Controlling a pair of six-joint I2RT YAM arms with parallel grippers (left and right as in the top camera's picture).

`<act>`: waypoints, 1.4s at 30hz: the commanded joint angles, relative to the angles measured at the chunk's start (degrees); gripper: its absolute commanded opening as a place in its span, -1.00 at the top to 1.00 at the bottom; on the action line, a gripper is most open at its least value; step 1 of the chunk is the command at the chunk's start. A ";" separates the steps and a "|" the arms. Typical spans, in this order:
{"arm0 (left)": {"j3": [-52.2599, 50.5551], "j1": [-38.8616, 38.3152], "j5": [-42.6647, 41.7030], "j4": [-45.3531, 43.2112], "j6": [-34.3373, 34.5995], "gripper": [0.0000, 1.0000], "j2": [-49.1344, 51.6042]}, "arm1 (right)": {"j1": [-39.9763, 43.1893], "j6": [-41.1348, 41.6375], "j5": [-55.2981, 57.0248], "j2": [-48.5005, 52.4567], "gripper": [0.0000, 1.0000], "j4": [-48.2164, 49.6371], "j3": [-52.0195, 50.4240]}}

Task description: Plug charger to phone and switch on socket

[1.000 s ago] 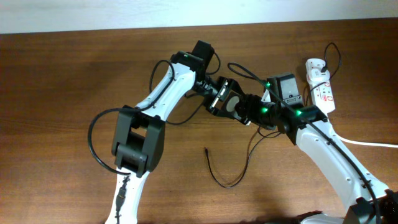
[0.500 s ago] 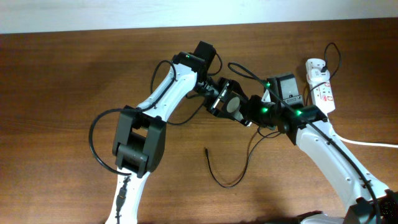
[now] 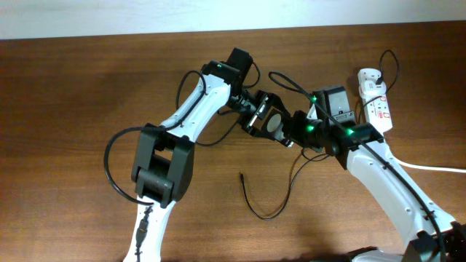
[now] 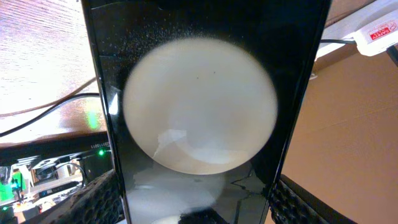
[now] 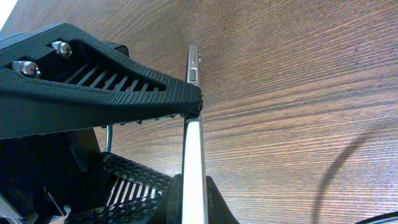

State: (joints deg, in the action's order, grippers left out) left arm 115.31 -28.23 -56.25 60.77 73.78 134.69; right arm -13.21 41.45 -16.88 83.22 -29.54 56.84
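**Jaws: L gripper [image 4: 199,202] clamped on phone [image 4: 199,112]; R gripper [image 3: 291,135] clamped on it too**

L jaws are closed onto the phone. Ribbed pads [image 4: 101,200] sit against both long edges and the phone fills the gap. Its glossy black face, w/ a big white round spot, is turned to the left wrist cam.

R jaws: in overhead they're right up against the phone from the side opposite the L gripper. Right wrist cam shows the phone edge-on w/ dark shapes either side of it at the bottom of frame. Those are pressing, not just flanking.

There's a small slot [image 5: 193,74] on the thin edge, just past a ribbed black finger [image 5: 93,87] whose tip touches that edge. The phone sits between the two grippers.

Charger [image 3: 256,209]: thin black cable lying loose on the wooden table [image 3: 73,109], on the arm-base side of both jaws and well apart from the phone. Its connector tip [image 3: 242,175] is free, resting on the wood only.

Socket [image 3: 378,109]: white strip w/ red marks, outboard of the R jaws and well apart from them. Its thick white cord [image 3: 437,169] runs off sideways.
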 commanded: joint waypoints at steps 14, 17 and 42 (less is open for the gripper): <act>1.42 16.46 -12.76 9.75 -37.97 -0.72 0.31 | 14.71 -6.69 -22.47 0.39 0.92 7.13 0.72; 1.42 16.46 -21.00 3.45 -40.65 -0.72 0.31 | 17.11 1.95 -35.45 0.39 0.92 17.03 0.72; 14.67 9.57 0.17 -32.44 3.26 -0.98 0.31 | 17.33 44.59 -25.66 0.42 0.92 40.35 0.72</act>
State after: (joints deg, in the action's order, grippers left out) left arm 129.12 -18.00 -57.43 29.21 69.41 134.69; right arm 3.77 83.29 -43.90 83.99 7.86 56.66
